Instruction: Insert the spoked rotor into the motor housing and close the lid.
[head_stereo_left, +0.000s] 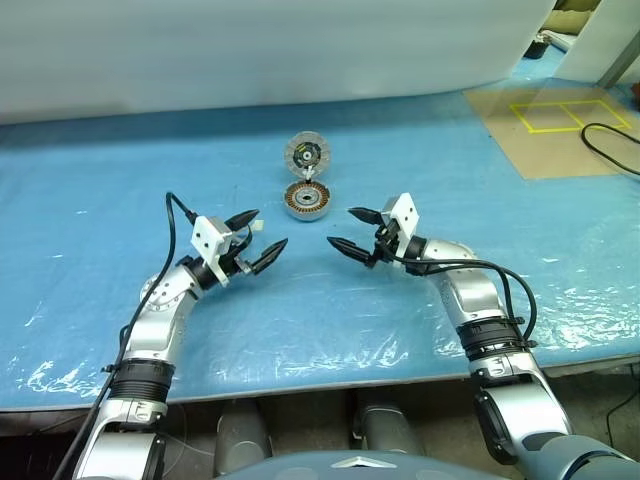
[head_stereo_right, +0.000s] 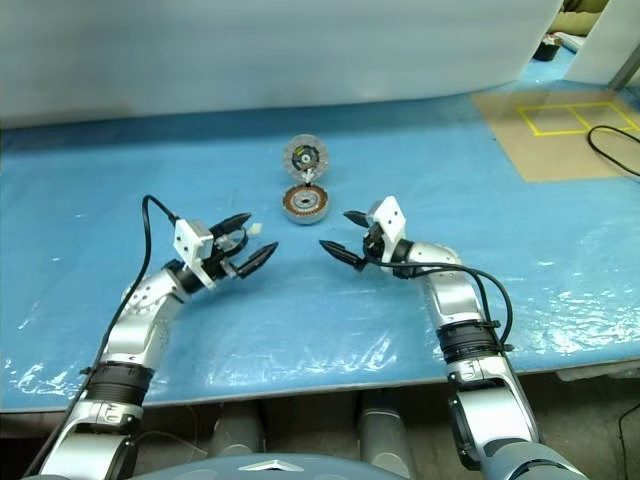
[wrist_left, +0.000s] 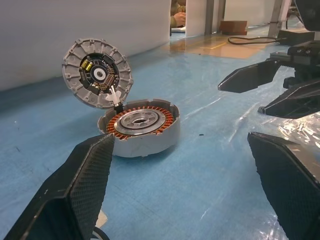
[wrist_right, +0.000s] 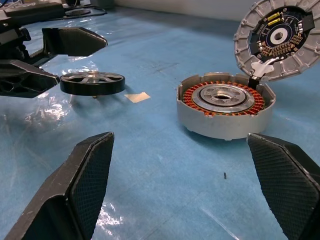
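Jaws on both arms stand wide apart and grip nothing: the left gripper (head_stereo_left: 260, 234) and the right gripper (head_stereo_left: 353, 231) hang low over the blue-covered surface (head_stereo_left: 515, 285), tips turned toward each other, with a bare patch of sheet between them.

Nothing of the task looks done yet. The motor housing (wrist_right: 225, 107) sits just beyond the two grippers, open at the top — its ring of copper-brown windings and central hub are bare, with no rotor over them. The lid (wrist_left: 97, 73) stands tilted up at the housing's far edge, its finned rim and dark centre facing the robot, seemingly joined to the housing by a small white piece at the rim. The spoked rotor (wrist_right: 93, 82) lies flat on the sheet near the left gripper, apart from the housing; a small pale scrap (wrist_right: 136, 97) lies between the two. So, as I judge it, the rotor is yet to be picked up and set in, and the lid then swung down.

A glossy, wrinkled blue sheet covers the surface, backed by a pale wall (head_stereo_left: 250, 50). Off to the right lies a brown board (head_stereo_left: 540, 140) marked with yellow tape (head_stereo_left: 570, 115), crossed by a black cable (head_stereo_left: 610, 150).
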